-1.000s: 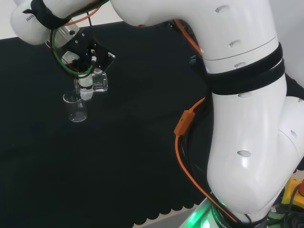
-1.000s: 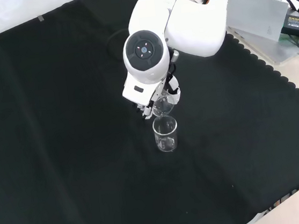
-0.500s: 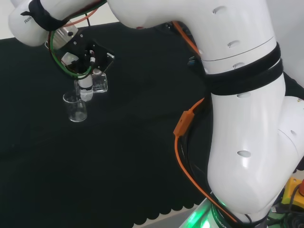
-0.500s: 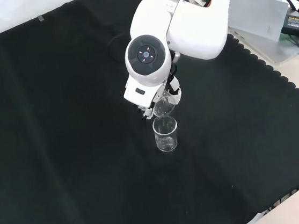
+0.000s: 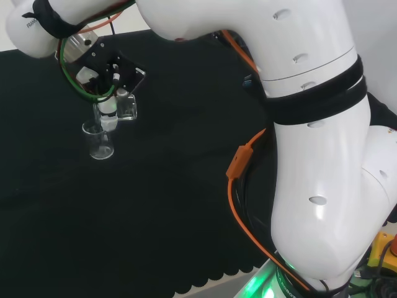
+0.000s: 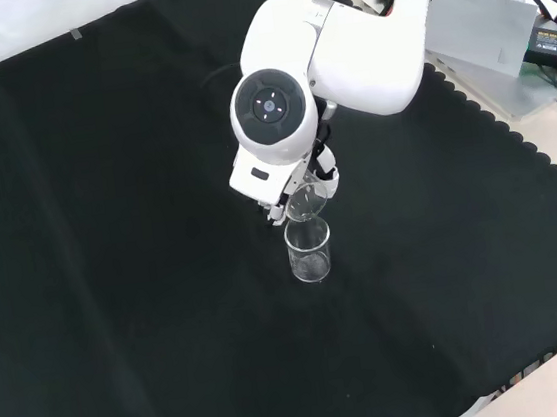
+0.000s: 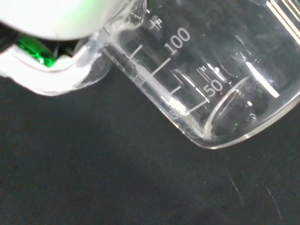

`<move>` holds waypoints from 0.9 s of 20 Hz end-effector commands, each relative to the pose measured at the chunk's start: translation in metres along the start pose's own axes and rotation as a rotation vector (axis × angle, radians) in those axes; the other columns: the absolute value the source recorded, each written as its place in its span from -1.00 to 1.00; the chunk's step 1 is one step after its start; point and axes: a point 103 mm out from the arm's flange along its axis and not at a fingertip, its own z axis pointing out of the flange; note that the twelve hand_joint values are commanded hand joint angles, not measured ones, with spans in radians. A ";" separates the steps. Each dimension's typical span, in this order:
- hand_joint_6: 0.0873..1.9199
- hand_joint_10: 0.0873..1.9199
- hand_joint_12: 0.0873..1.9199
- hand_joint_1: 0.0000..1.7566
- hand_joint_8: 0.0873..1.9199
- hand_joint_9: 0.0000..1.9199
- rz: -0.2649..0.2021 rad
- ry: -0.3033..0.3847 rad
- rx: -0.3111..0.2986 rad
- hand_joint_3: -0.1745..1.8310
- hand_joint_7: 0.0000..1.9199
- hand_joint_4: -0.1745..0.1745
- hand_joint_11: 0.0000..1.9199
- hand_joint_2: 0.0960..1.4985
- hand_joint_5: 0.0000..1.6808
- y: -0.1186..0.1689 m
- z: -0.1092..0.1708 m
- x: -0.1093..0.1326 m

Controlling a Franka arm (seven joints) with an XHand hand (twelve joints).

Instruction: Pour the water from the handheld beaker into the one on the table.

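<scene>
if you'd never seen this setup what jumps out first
The big white arm catches the eye first against the black cloth, coming in from the front view's top right. Next, below its round grey cap, the hand holds a tilted clear beaker right above a second beaker standing upright on the cloth. The wrist view shows the held beaker's graduation marks close up.

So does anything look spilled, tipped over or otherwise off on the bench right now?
Nothing stands out. The held beaker is tilted in the hand just above the standing beaker, which is upright on the black cloth. No visible spill.
</scene>
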 end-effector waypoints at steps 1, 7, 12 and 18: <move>-1.00 -1.00 -0.47 0.36 -1.00 0.97 0.002 0.004 0.014 -0.11 0.96 0.42 0.70 -0.36 0.90 0.002 -0.002 0.002; -1.00 -1.00 -0.47 0.36 -1.00 0.97 0.011 -0.001 0.028 -0.11 0.96 0.42 0.70 -0.36 0.90 0.001 -0.002 0.001; -1.00 -1.00 -0.47 0.36 -1.00 0.97 0.018 -0.005 0.040 -0.11 0.96 0.43 0.71 -0.36 0.90 0.000 -0.005 0.002; -1.00 -1.00 -0.47 0.36 -1.00 0.97 0.026 -0.021 0.056 -0.11 0.96 0.44 0.71 -0.36 0.90 0.000 -0.005 0.002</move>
